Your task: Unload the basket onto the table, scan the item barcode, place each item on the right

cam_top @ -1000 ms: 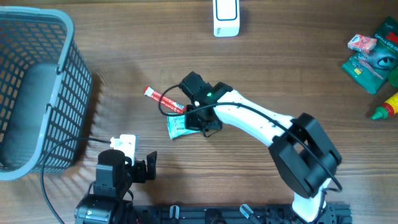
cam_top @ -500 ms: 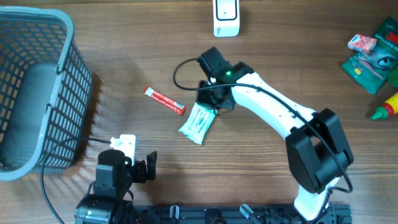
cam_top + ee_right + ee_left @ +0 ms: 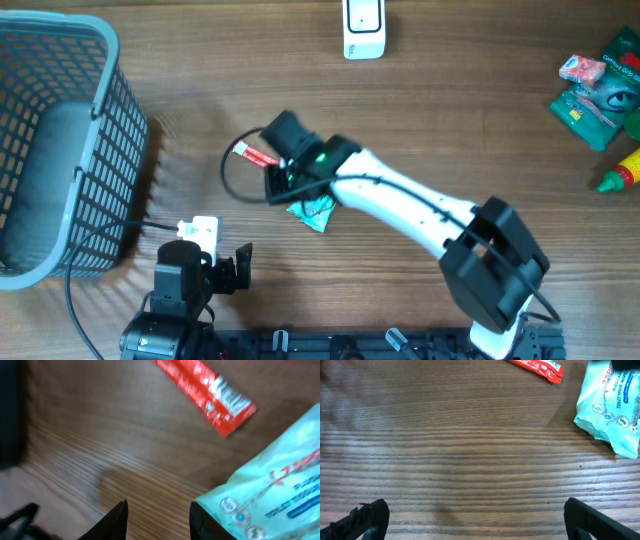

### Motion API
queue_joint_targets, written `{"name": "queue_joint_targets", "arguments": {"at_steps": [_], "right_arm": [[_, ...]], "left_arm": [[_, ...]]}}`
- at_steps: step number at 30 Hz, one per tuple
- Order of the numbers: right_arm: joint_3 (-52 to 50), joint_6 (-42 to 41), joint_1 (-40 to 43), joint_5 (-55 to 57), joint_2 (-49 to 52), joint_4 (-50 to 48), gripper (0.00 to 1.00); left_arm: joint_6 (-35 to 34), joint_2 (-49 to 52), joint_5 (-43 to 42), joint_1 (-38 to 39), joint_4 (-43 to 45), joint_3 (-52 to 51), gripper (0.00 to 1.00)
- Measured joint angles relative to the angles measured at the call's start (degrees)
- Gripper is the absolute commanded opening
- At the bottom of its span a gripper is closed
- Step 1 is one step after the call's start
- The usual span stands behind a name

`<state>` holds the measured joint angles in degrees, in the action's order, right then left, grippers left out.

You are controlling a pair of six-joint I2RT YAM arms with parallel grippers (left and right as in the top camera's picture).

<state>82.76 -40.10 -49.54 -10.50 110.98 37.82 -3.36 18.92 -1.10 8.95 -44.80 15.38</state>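
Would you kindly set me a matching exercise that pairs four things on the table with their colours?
Things:
1. basket
2. scanner
3. stick
4. tissue pack

Colours:
a. red
b. mint green
c. grey
d. white

Pairs: 1-c, 2-d, 3-a, 4-b.

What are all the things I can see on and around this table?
basket: one, grey, far left
boxy device: one, white, top centre
stick packet: one, red, centre
tissue pack: one, pale teal, beside the stick packet
small packet: one, pink, far right
green packs: about two, far right
bottle: one, yellow, green cap, right edge
table: brown wood
left pincer: black, open, near edge
right pincer: black, open, centre
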Motion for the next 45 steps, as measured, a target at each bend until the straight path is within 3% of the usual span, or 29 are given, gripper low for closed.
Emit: {"name": "queue_joint_targets", "arguments": {"at_steps": [12,18,24,28,30,33,37,45], "right_arm": [[-0.83,-1.49,-1.64,1.84,6.16,-1.16,0.26],[-0.87,-2.12,-1.53,1.16,6.82,8.90,0.06],[-0.79,-1.57,0.39,3.52,6.82,17.18,0.05],[2.03,2.14,2.32,4.96,6.80,22.01,0.16],[4.31,5.29,2.23,5.49,6.78,22.12,0.34],[5.68,9.92,1.42,6.95,6.16,21.81,0.50],[5.62,17.18,-0.07,10.62,5.73,21.18,0.87],[1.40,29.18,-0.42,16.17,5.70,16.13,0.87]], "left_arm": [[0.00,0.00,0.00,0.00,0.00,0.00,1.00],[0.00,0.00,0.00,0.00,0.00,0.00,1.00],[0.00,0.00,0.00,0.00,0.00,0.00,1.00],[0.00,0.00,0.00,0.00,0.00,0.00,1.00],[0.00,0.00,0.00,0.00,0.00,0.00,1.00],[0.00,0.00,0.00,0.00,0.00,0.00,1.00],[0.00,0.00,0.00,0.00,0.00,0.00,1.00],[0.00,0.00,0.00,0.00,0.00,0.00,1.00]]}}
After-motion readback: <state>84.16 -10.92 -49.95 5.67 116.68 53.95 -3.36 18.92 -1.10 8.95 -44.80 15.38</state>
